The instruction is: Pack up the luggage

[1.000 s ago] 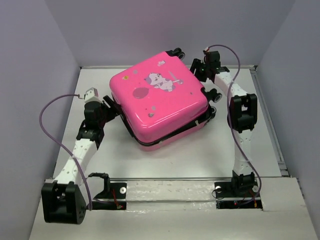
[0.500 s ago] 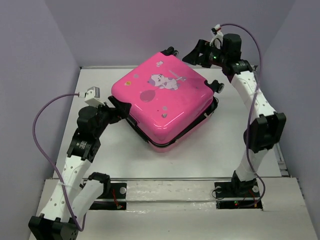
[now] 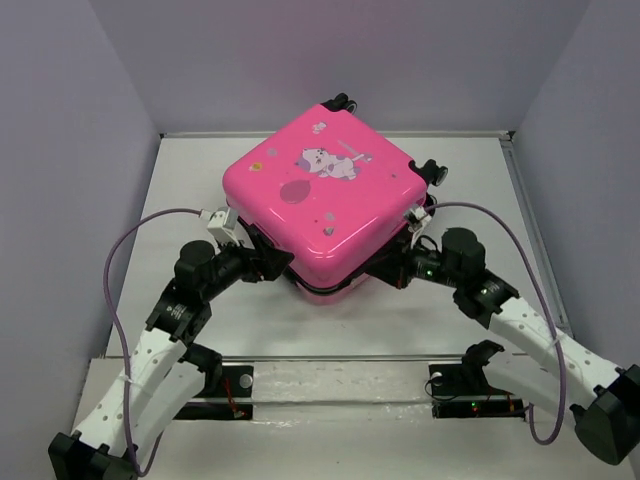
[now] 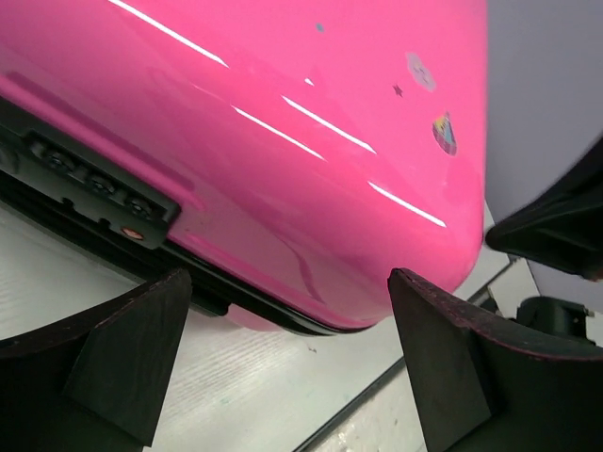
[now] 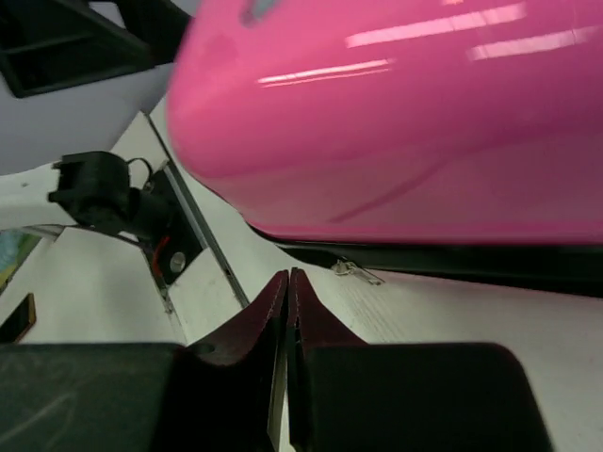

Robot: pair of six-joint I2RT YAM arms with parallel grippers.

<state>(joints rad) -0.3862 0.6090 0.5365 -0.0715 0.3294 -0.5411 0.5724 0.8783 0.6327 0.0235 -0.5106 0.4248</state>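
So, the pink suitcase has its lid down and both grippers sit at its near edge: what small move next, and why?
Probably open the right gripper and ease it toward the metal zipper pull: its jaws are shut on nothing, just short of the pull, and the luggage has its lid down.

White table (image 3: 190, 170) w/ pink luggage (image 3: 320, 200) lying on it.

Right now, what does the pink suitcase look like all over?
The suitcase is glossy bright pink hard plastic, with a white cartoon animal, a balloon and small stickers on its lid. It lies flat on the white table, lid down, turned cornerwise, black wheels on the far side, a black zipper band round its edge. The left gripper, jaws open, and right gripper, jaws shut, sit by its near corner; touching cannot be told.
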